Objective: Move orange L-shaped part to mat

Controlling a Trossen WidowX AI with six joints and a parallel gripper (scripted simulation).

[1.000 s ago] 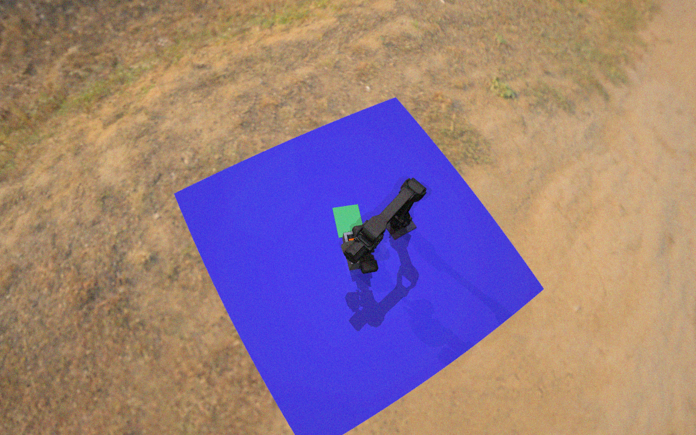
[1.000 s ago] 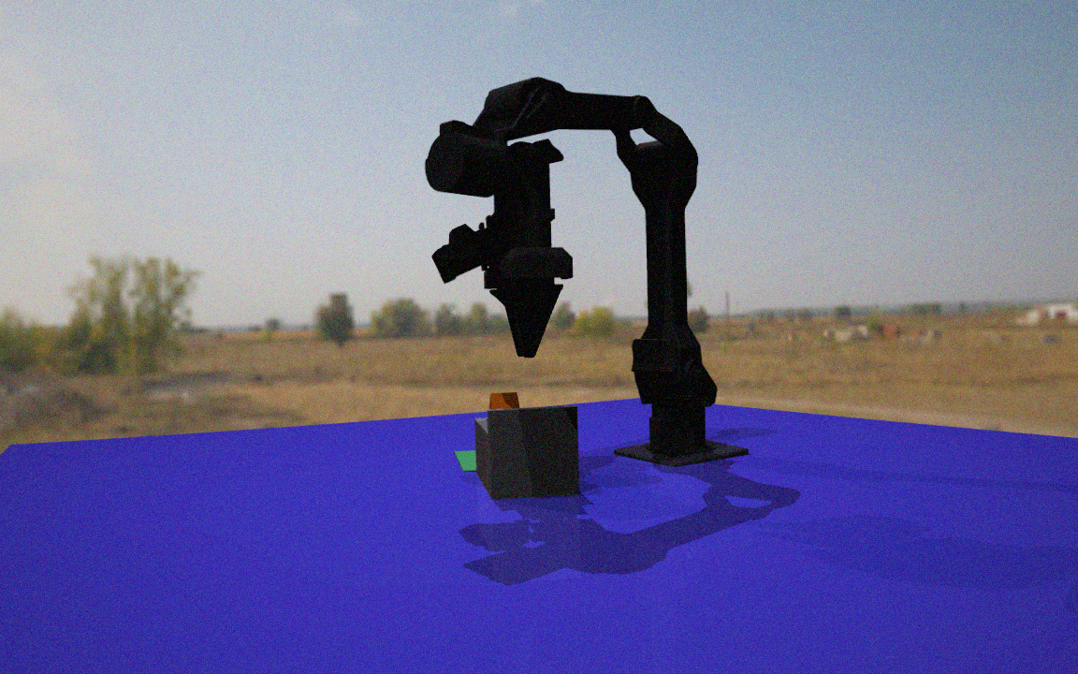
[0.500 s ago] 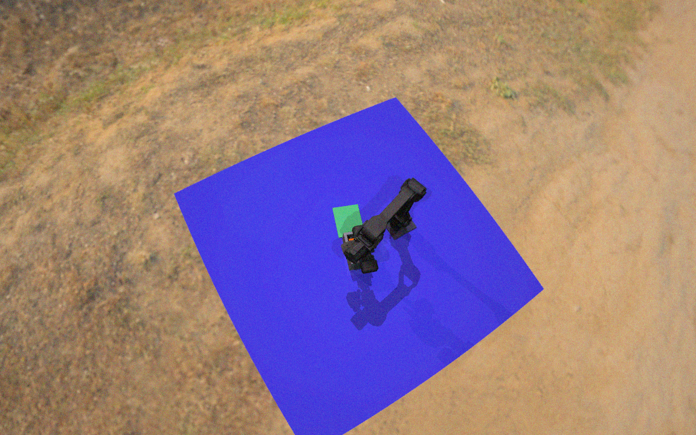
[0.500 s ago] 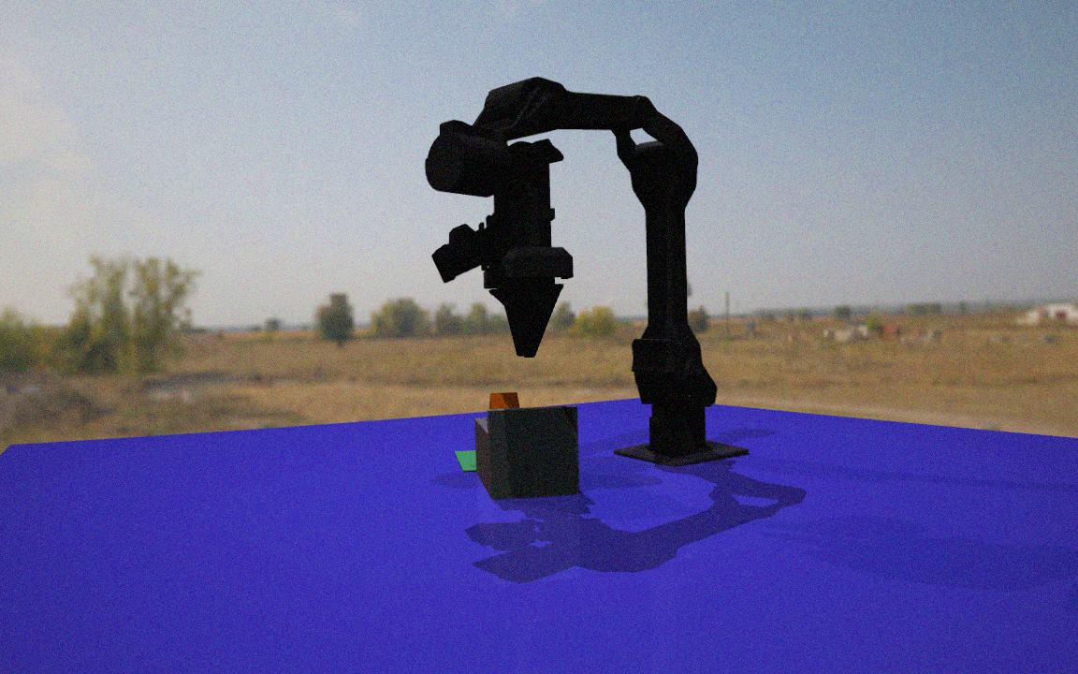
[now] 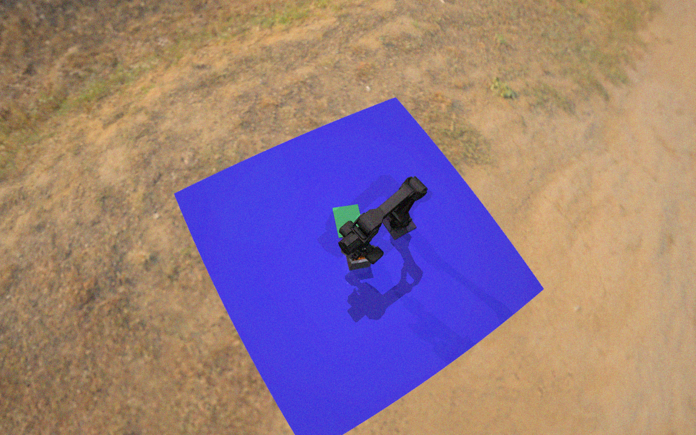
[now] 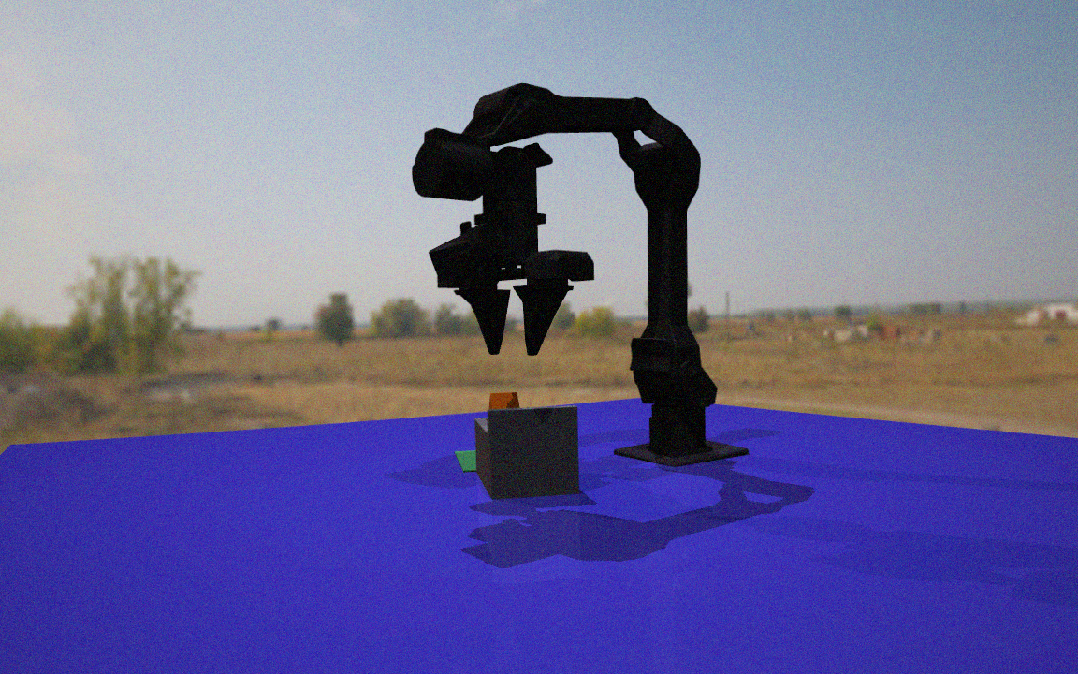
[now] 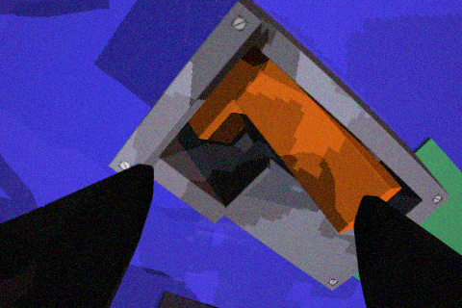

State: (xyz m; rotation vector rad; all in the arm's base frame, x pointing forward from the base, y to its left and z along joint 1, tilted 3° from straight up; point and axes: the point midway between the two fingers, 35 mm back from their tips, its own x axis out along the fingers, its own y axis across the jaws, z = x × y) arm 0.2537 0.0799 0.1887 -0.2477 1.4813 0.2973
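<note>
No writing or brand mark shows on anything. One black arm (image 6: pixel 666 251) stands on the blue sheet (image 6: pixel 191 545), with one grey tray (image 6: pixel 528 452), one orange part (image 7: pixel 302 135) and one green mat (image 5: pixel 344 215). Four screws mark the tray's corners, one of them at 11 o'clock (image 7: pixel 239 22) in the wrist view. The part lies tilted in the pocket, one end (image 6: pixel 503 401) poking above the tray's top. The gripper (image 6: pixel 515 339) hangs above it, its jaws spread and grasping nothing. The mat lies beside the tray at 4 o'clock, partly hidden behind it.
</note>
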